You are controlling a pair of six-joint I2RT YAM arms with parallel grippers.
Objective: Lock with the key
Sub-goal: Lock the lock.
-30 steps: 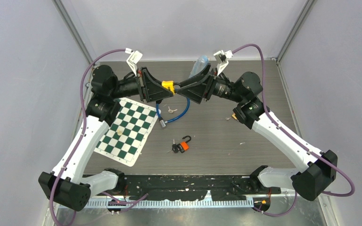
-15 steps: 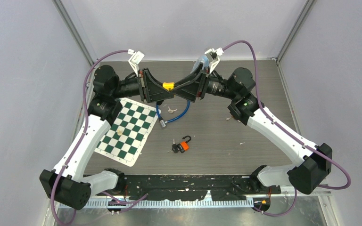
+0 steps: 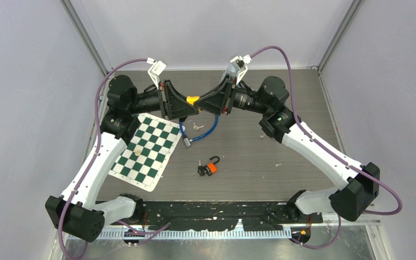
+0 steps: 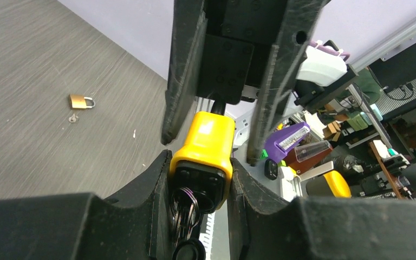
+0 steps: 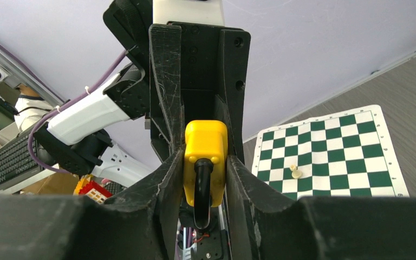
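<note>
Up at the overhead view's upper centre, the left gripper [image 4: 200, 165] clamped the yellow padlock [image 3: 193, 99]; the right gripper [image 5: 206, 158] straddled its shackle end, jaws partly open.

I watch top camera from high behind arms [image 3: 95, 162], looking down, far, whole table [image 3: 281, 146]. Wrist cameras very close, facing each other; all share yellow padlock [image 3: 193, 99].

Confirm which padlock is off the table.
The yellow padlock: held in left pincer, right pincer around it; orange padlock and brass padlock lie on the table.
</note>
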